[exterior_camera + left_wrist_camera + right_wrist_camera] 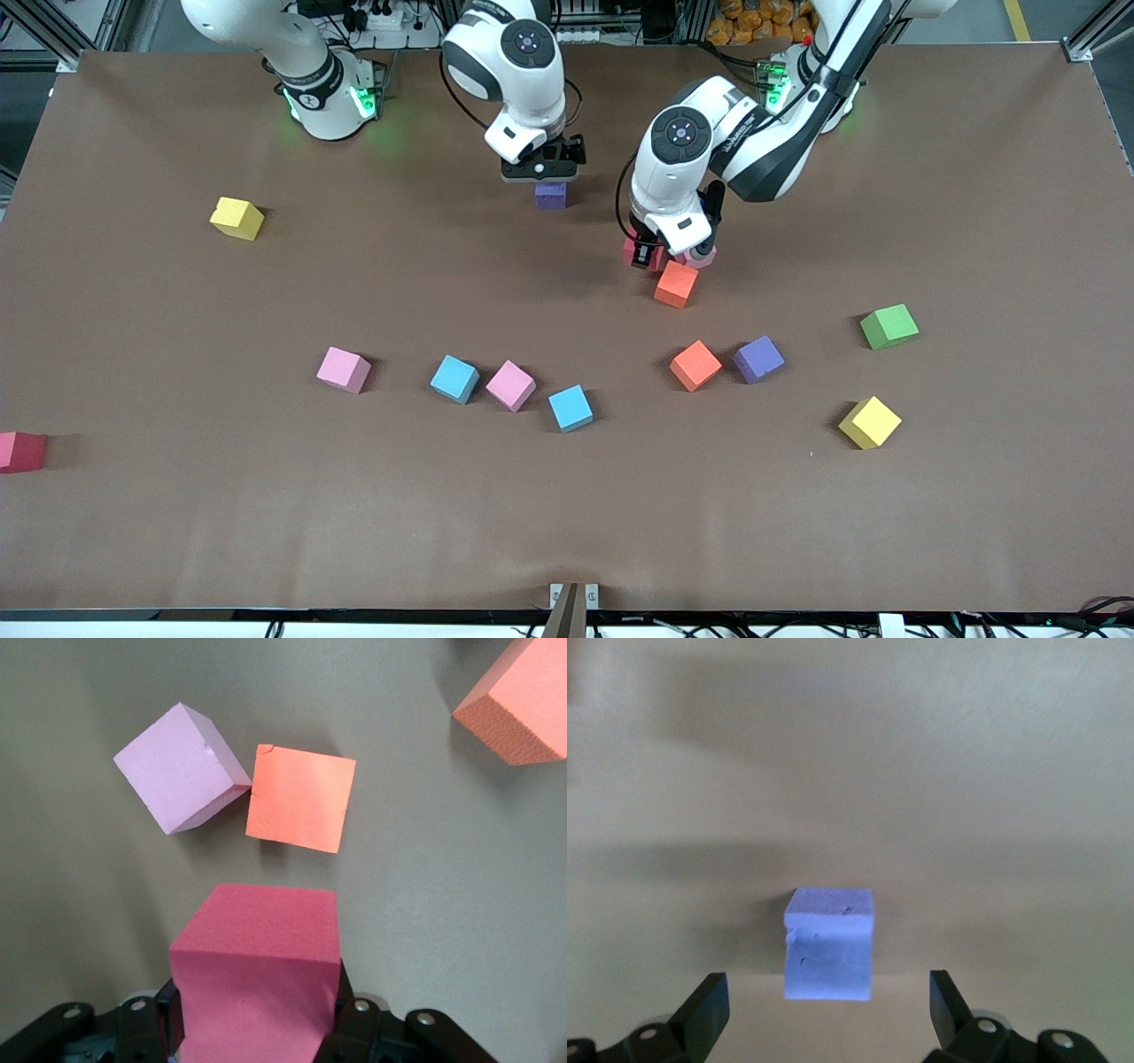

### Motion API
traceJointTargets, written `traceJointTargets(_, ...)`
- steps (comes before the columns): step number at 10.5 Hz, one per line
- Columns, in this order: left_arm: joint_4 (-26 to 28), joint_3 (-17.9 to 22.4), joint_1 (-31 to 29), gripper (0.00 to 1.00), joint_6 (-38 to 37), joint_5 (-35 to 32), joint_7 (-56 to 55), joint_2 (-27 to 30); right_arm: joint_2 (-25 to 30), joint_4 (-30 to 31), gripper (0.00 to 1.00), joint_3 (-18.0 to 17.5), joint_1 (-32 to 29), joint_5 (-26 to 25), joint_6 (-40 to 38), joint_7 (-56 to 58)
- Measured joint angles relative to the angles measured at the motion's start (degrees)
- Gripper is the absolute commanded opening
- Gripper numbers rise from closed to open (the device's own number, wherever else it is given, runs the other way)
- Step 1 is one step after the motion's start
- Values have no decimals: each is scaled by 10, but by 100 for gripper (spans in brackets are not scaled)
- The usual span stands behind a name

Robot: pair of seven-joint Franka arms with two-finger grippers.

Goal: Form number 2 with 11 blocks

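Note:
My left gripper [663, 254] [257, 1014] is shut on a deep pink-red block [641, 254] [259, 970], held well above a pale pink block [702, 258] [182, 766] and an orange block [676, 283] [301, 799] that touch at a corner. My right gripper [542, 175] [828, 1010] is open over a purple block [550, 195] [829, 943], which lies on the table well below its fingers. Loose blocks lie nearer the front camera: pink [344, 369], light blue [454, 378], pink [510, 385], light blue [570, 408], orange [695, 365] [523, 704], purple [758, 359].
A green cube [889, 326] and a yellow block [870, 422] lie toward the left arm's end of the table. Another yellow block [236, 217] and a red block [19, 450] at the table's edge lie toward the right arm's end.

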State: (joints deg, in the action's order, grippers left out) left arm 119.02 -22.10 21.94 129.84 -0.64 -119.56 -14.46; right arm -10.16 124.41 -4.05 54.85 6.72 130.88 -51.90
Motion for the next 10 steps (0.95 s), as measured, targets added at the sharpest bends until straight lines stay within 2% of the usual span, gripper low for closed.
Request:
traceJointTargets(3,2,0,-1,0,0,0,-28,2,6,0,100,51,-3,-2,-24,76)
traceJointTargets(5,3,0,-1,0,1,0,-65,2,9,0,100,82,-4,-33,-24,111)
traceJointTargets(8,4,-10,2,0,21,0,-135,1,14,-9,100,164,-6,-49,-24,241)
traceJointTargets(10,11,-33,6,0,28,0,-175,0,15,-28,100,216,-8,-61,-24,325)
